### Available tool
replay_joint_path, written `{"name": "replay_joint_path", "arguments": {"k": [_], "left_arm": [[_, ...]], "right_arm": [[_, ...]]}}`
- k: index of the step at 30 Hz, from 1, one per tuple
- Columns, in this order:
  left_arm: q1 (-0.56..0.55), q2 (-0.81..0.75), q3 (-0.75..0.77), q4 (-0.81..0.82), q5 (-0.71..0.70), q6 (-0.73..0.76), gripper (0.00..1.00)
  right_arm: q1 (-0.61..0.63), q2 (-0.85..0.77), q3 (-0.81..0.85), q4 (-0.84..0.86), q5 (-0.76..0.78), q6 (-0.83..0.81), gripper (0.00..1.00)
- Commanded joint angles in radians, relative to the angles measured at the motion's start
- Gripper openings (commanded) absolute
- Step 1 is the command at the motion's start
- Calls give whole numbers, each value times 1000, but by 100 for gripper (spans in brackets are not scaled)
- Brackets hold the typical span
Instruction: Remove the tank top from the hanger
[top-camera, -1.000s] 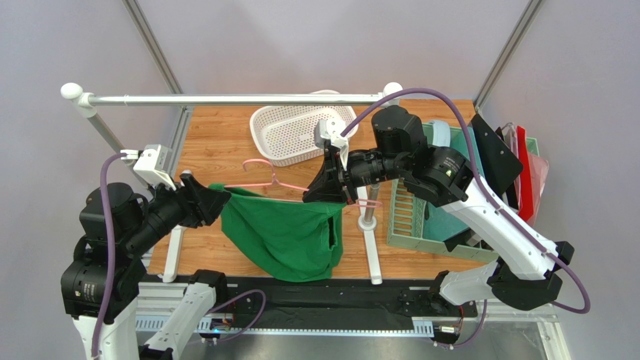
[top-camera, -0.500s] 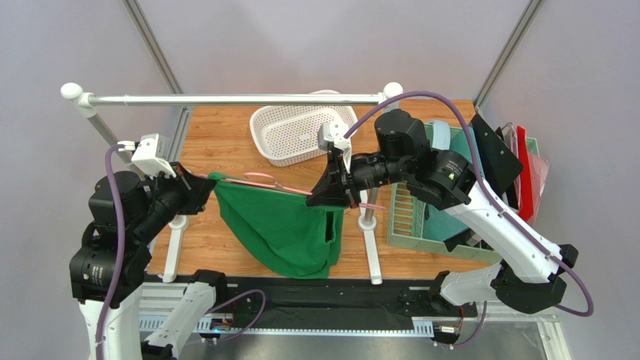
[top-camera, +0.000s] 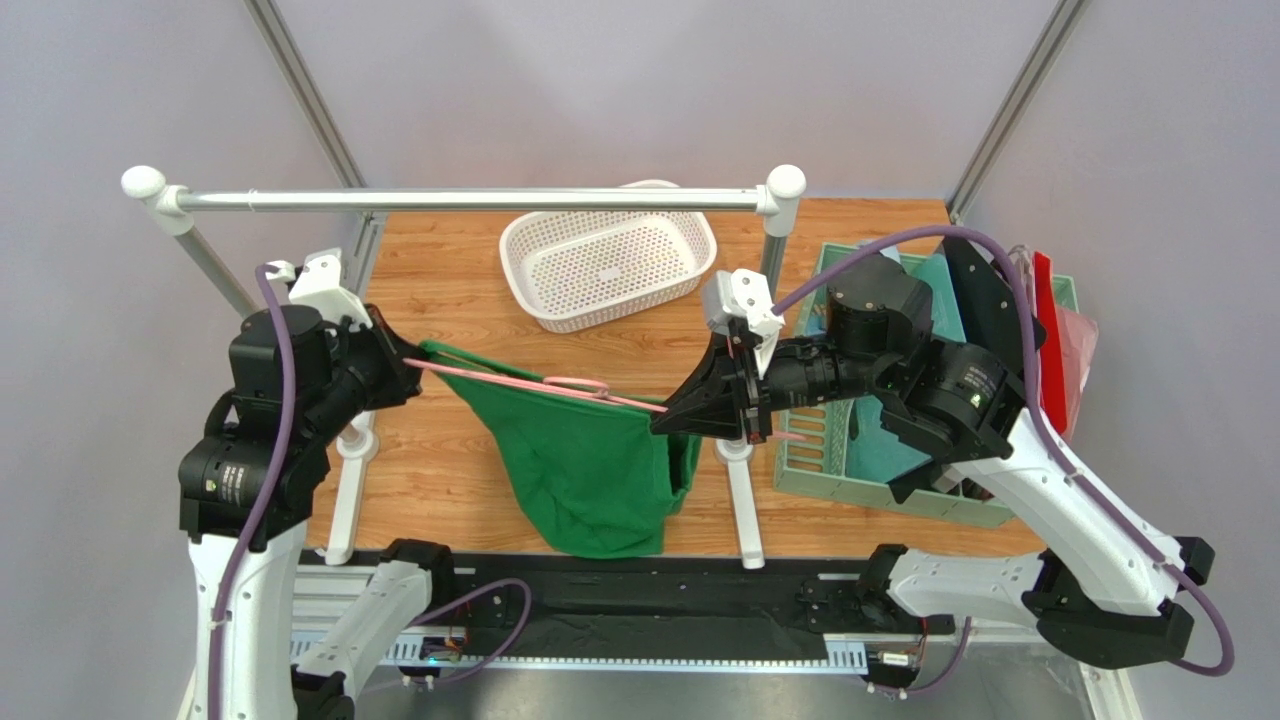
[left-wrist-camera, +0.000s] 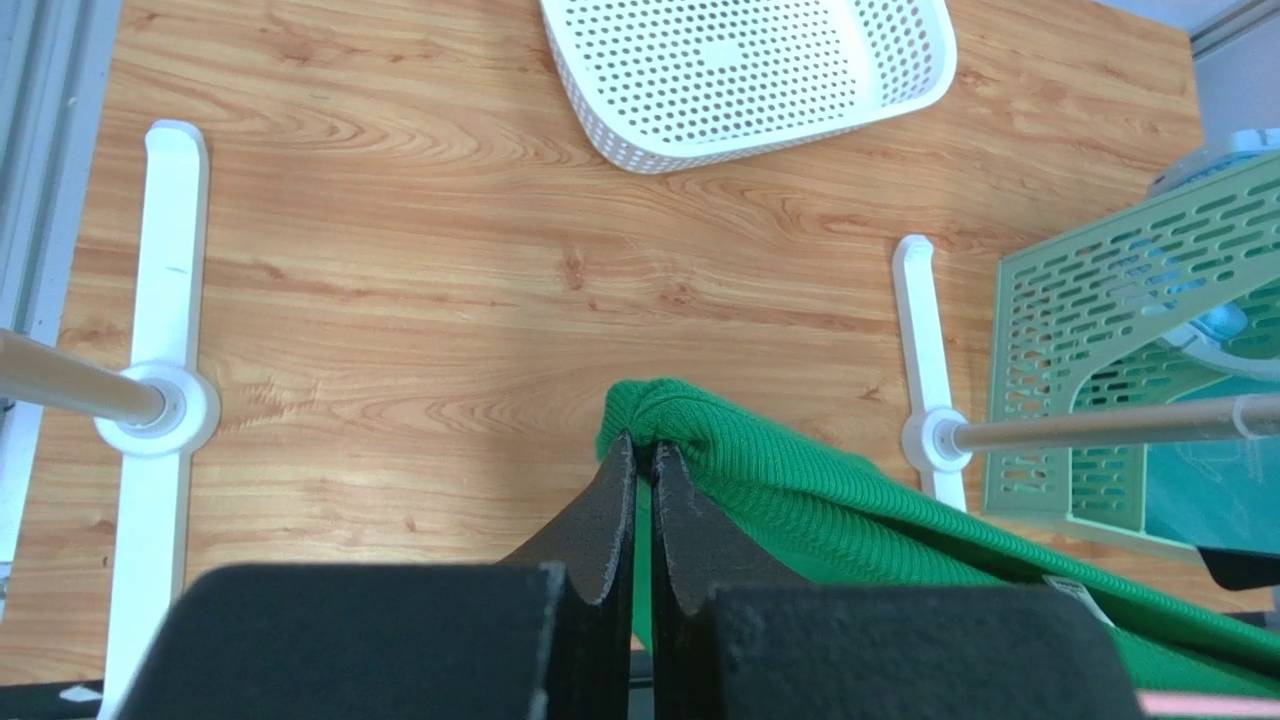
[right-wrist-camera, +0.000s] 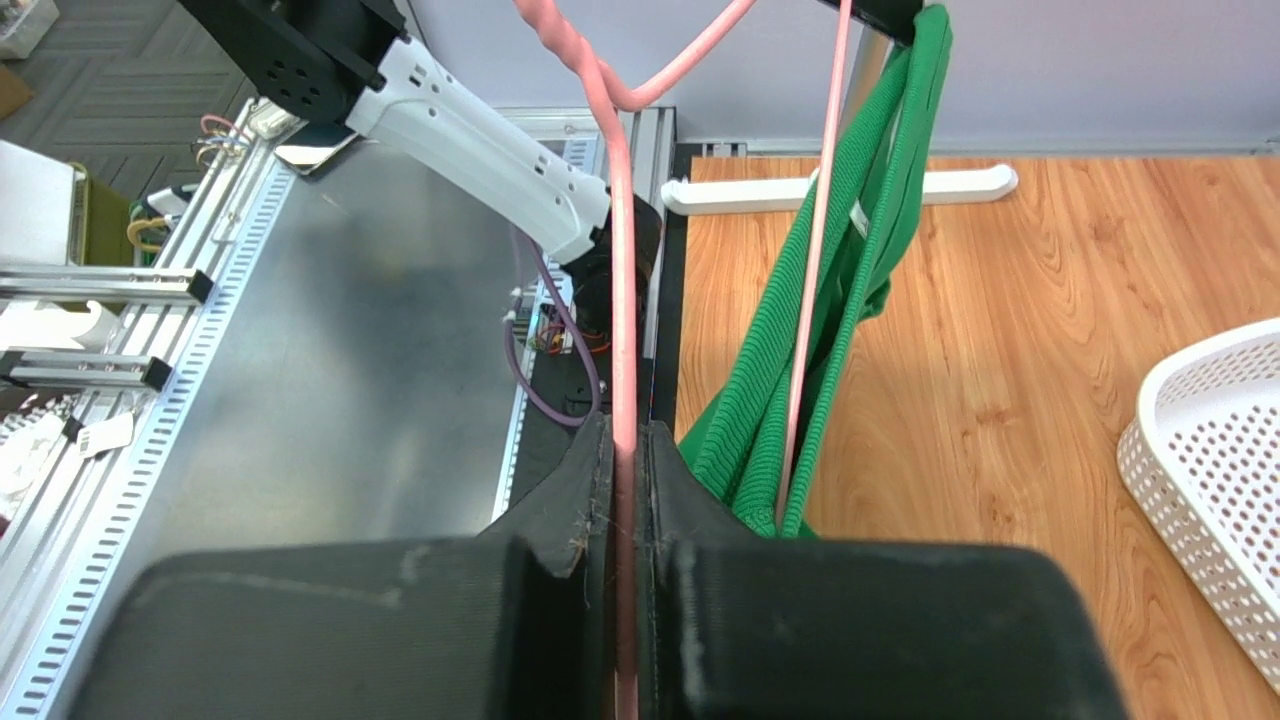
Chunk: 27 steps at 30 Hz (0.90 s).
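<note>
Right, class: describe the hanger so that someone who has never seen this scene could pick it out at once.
Over the wooden table, the left pincer and right pincer hold up a green tank top. The hanger is the thin pink wire along its upper edge, one end clamped in the right pincer. Unlike the thick, straight silver rail behind, it is pink and hooked.

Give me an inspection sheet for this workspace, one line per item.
Surface: wooden table, nothing spilled seen.
Job's things: tank top hangs from the hanger, held up above the table.
Clutter: white basket at the rear; green rack at right.
Grippers: left gripper shut on the tank top's edge; right gripper shut on the hanger wire.
Cables: purple cables loop along both arms; no snag seen.
Surroundings: silver rail across the rear.
</note>
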<state>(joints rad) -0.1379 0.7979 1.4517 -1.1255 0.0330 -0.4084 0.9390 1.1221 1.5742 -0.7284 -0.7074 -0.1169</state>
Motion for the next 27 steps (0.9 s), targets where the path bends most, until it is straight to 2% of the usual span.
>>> {"name": "replay_joint_path", "arguments": {"k": [1,5,7,10,14,17,27], "left_arm": [[4,-9,4,43,-90,39,0],[3,-60,-45,84,51,13,0],[4,-94,-92,131,176,2,0],[4,-134,-151,177,293,-35,0],[4,-190,-198,227,315,-91,0],[4,-226,-202,248,303,-131,0],[4,-264,-114,213,205,-164,0]], "right_arm": [[0,-73,-20,98,-24,68,0],[0,-123,-137,396,-72,213,0],[0,-134,-187,484,-61,261,0],[0,-145,-247,650,-12,344,0],[6,-148,-298,846,57,405,0],[6,-137,-313,894,105,433,0],[7,-165,-356,818,215,379,0]]}}
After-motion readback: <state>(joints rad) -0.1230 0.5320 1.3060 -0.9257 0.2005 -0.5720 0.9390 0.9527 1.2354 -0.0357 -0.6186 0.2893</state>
